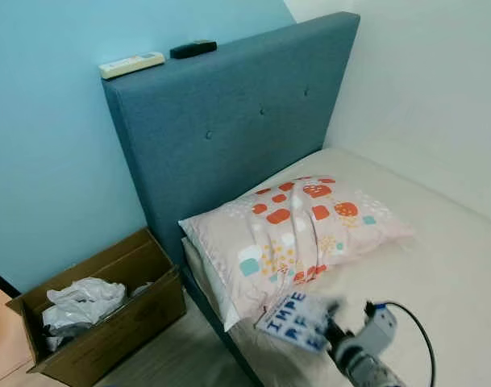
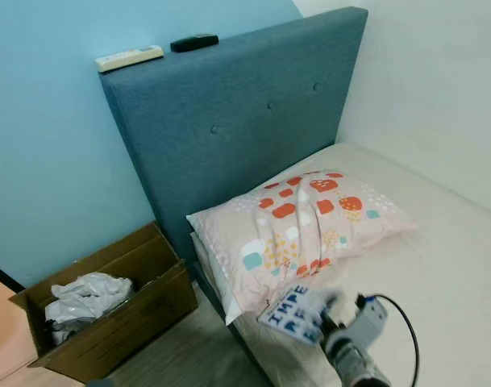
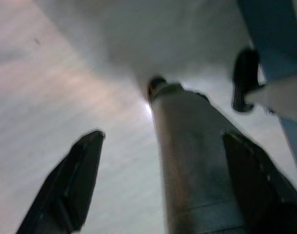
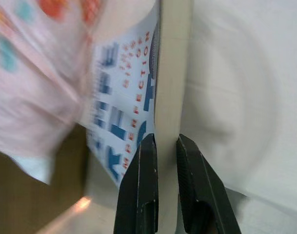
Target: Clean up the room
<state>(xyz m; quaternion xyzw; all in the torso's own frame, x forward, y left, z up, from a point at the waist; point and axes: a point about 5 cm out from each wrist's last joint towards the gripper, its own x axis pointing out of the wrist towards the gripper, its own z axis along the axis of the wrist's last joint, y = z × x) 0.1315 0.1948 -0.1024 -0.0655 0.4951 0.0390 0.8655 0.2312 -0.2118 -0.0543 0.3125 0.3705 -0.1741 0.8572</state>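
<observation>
The flat white book with blue letters (image 1: 293,320) is pinched by its edge in my right pincer (image 4: 164,146), over the mattress (image 1: 438,266) beside the patterned pillow (image 1: 297,230). A cardboard carton (image 1: 108,318) sits on the floor. My left pincer (image 3: 163,161) hangs spread apart, holding nothing.

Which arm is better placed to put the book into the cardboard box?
The right. Its gripper already pinches the book at the bed's edge, near the cardboard box on the floor. The left gripper hangs open above the floor.
</observation>
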